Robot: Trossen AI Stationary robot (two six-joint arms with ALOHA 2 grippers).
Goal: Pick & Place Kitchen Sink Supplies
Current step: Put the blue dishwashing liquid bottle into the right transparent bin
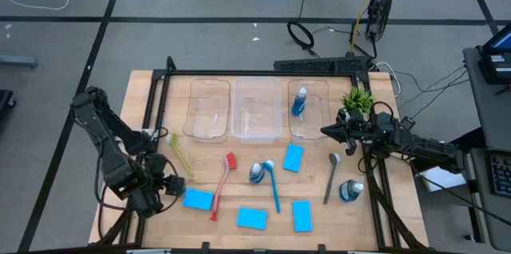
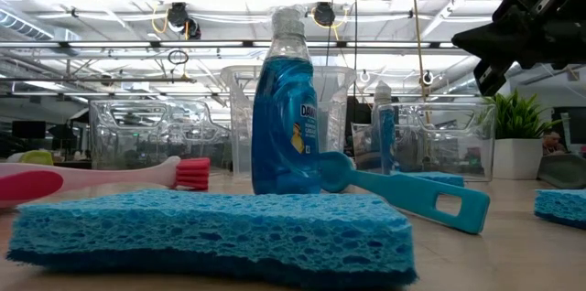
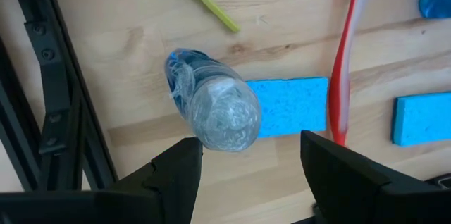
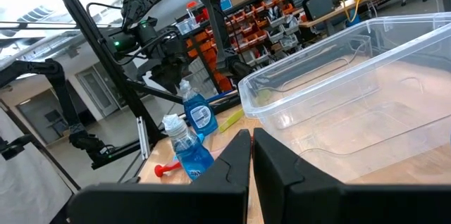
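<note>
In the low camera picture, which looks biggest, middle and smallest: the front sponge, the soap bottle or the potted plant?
1. Front sponge, widest across the picture.
2. Soap bottle.
3. Potted plant.
The sponge lies nearest the camera and the plant stands far back, so nearness inflates this order; true sizes are unsure.

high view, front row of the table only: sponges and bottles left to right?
Sponge by the left tool → front middle sponge → sponge right of it → bottle standing near the right edge.
</note>
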